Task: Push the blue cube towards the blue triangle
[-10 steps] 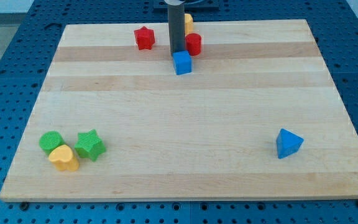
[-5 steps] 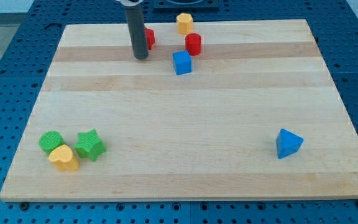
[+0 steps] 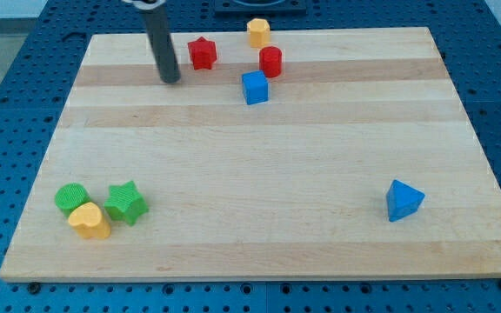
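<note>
Standing clear of every block, my tip (image 3: 171, 79) rested on the far left of the board (image 3: 259, 252), a bare rod gripping nothing.

The red star (image 3: 202, 53) sat just right of it and farther back; the blue cube (image 3: 254, 88) lay well to its right, near the red cylinder (image 3: 270, 62). The blue triangle (image 3: 404, 201) waited near right, well apart. Approaching the cube from the far left might clip the star, or strike the cube off-centre and send it wide of the triangle.

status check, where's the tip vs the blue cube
My tip at the view's upper left, apart from blue cube. Blue triangle lower right. Path between looks unobstructed.
</note>
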`<state>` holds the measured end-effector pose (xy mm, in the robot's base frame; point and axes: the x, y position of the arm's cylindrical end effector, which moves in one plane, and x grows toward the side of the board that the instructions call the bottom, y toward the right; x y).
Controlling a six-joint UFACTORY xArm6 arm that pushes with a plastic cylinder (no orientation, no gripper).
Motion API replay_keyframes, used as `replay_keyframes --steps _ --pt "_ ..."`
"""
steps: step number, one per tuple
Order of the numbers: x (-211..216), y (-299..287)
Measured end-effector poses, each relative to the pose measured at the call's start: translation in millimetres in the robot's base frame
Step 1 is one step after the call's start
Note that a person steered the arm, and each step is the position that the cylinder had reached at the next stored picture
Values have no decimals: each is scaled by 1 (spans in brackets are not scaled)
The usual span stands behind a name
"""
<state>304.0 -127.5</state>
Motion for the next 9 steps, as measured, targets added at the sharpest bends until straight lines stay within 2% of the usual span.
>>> replay_keyframes --steps 2,4,5,6,9 --pt "24 99" --pt "8 123" --pt "13 150" --pt "43 170" --pt "141 182"
